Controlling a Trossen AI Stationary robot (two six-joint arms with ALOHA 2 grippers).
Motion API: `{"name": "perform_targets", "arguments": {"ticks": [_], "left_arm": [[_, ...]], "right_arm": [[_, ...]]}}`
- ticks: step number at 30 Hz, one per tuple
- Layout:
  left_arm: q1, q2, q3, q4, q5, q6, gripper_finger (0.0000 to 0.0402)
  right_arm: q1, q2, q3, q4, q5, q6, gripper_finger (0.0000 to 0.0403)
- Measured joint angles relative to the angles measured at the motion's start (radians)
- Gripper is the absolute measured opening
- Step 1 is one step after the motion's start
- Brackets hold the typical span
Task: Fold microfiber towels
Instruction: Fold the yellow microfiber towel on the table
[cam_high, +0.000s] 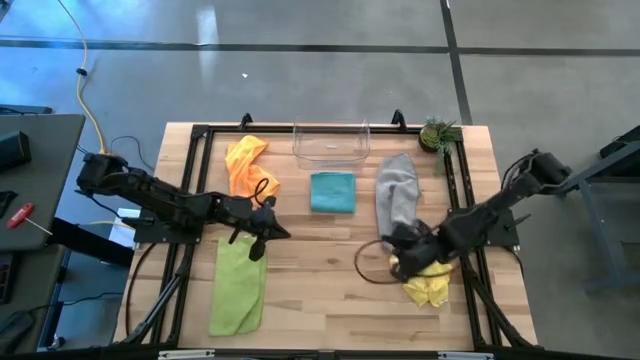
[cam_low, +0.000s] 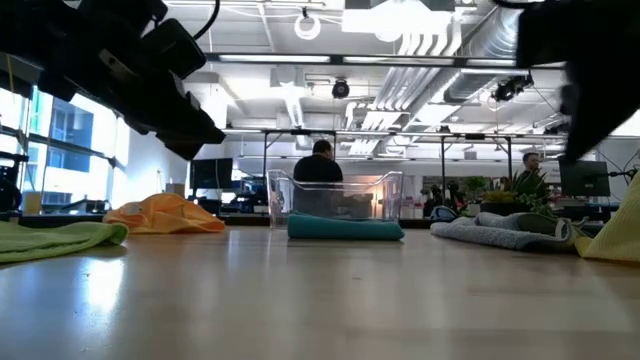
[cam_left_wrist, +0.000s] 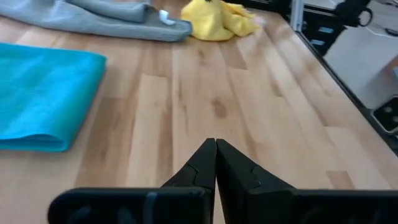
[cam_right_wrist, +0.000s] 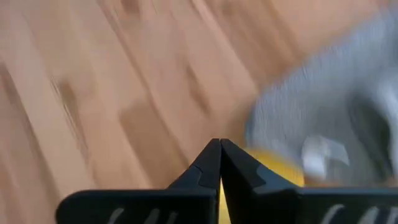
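Closed, empty left fingers (cam_left_wrist: 215, 144) face folded teal towel (cam_left_wrist: 43, 96); right fingers (cam_right_wrist: 219, 144) closed too.

Open-plan lab: exposed ceiling ducts (cam_low: 450, 45), monitors (cam_low: 212, 173), concrete floor (cam_high: 300, 80).

No legible text, label, brand, number or sign in any view. Grey towel (cam_left_wrist: 106, 18) carries small white tag (cam_left_wrist: 163, 17) at its hem, seen in both wrist views; print on tag cannot be read. Monitors in room behind desk in low view: screens too small to read. Clear bin (cam_high: 331, 142) at desk's far edge: no marking discernible.
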Motion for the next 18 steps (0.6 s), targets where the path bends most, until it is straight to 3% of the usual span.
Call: {"name": "perform_targets", "arguments": {"ticks": [4,9,14,18], "left_arm": [[-0.031,0.0,0.0,0.0,-0.014,0.0,0.0],[-0.051,0.0,0.0,0.0,-0.046,0.017,0.0],[-0.055,0.0,0.0,-0.002,-0.052,0.018,0.0],[-0.071,0.0,0.0,-0.002,-0.052,0.03,0.0]], "right_arm": [[0.101,0.02,0.053,-0.123,-0.08,0.13,0.0037],[0.138,0.077,0.095,-0.245,-0.095,0.138,0.0127],[0.093,0.131,0.129,-0.28,-0.062,-0.013,0.0203],[0.047,0.182,0.144,-0.235,-0.075,-0.189,0.0226]]}}
